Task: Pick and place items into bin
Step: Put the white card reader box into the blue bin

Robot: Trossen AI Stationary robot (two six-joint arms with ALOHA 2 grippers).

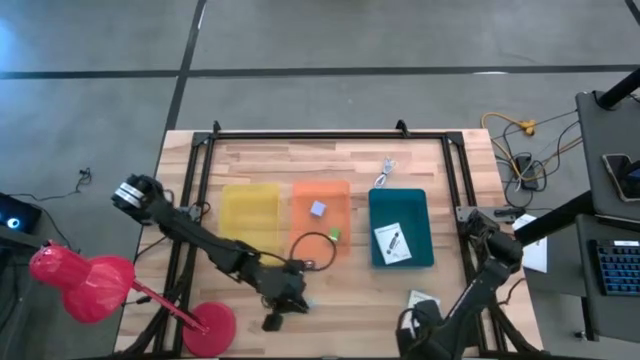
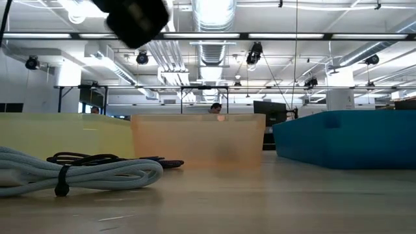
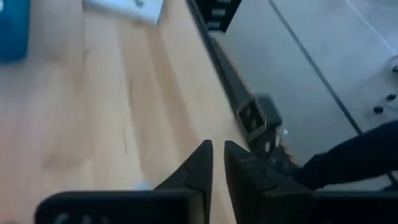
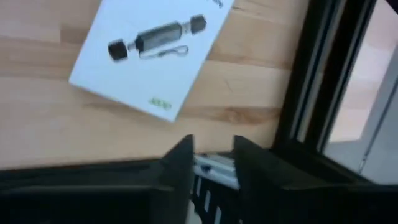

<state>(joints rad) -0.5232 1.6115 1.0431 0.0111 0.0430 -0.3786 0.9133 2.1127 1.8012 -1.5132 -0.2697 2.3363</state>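
nearby, left end effector (image 3: 217, 163) nearly pressed together above plank table (image 3: 93, 124); right end effector (image 4: 212, 163) empty above silvery tool (image 4: 214, 169).

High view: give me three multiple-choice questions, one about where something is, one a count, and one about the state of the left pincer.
1. Where is the lavender cube?
A. the yellow bin
B. the orange bin
C. the teal bin

2. How many bins are on the table?
A. two
B. three
C. four

3. The left pincer is:
A. wide open
B. gripping a cube
C. shut, holding nothing

Answers:
1 B, the cube lies inside the orange walls.
2 B, the yellow, orange and teal bins stand side by side.
3 C, the left wrist view shows its fingers almost together over bare wood.

The right pincer waits near a white card.
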